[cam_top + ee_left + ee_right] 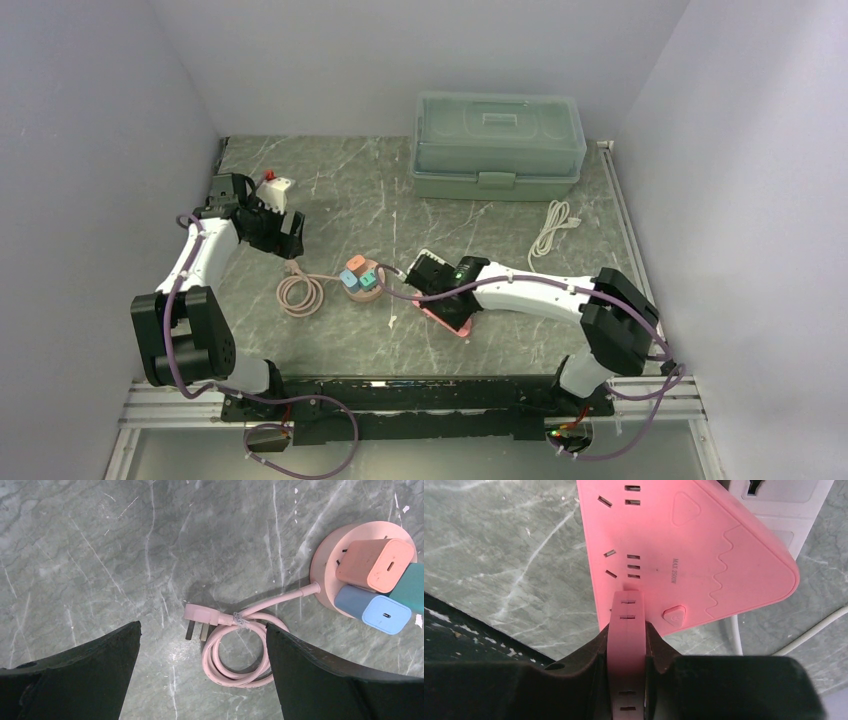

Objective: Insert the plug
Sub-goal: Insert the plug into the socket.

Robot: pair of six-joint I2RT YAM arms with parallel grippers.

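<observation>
The left pincer [202, 627] is hanging released over the table [100, 555], its fingers [90, 670] straddling the pink plug [199, 616]. The plug is lying flat at the end of a coiled pink cable [235, 660], which is running to a round pink hub [327, 565] carrying three chargers. The right pincer [626, 636] is clenching a narrow pink slotted piece [626, 607], which is touching the near edge of the pink power strip [684, 545].

Top camera: high at the near edge, looking down across the table [350, 200]. Left wrist stares down at a slant, close, at the pink plug and coiled cable; right wrist, tighter, on the pink power strip [704, 545]. Both seen from above.
</observation>
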